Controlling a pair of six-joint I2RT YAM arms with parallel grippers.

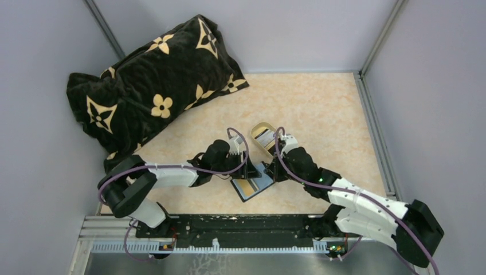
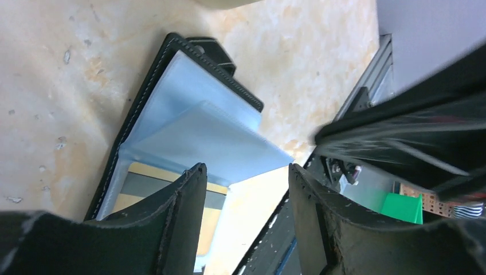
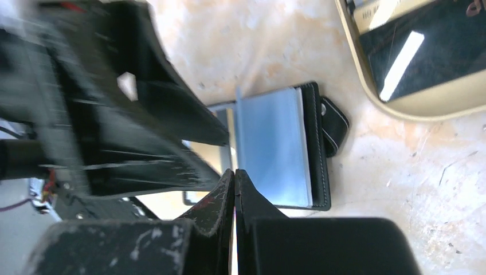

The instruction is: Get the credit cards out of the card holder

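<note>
Card holder (image 1: 252, 186), open, near counter (image 1: 321, 114) edge: right jaws pressed together, above it, clear of its sleeve (image 3: 272, 146); left jaws spread toward orange-yellow card (image 2: 140, 172).

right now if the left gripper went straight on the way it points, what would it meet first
Probably the pale blue sleeve of the open card holder, straight ahead of the open left gripper; depth is hard to judge.

Top camera looks down; both close wrist cameras share the card holder (image 3: 275, 149).
</note>
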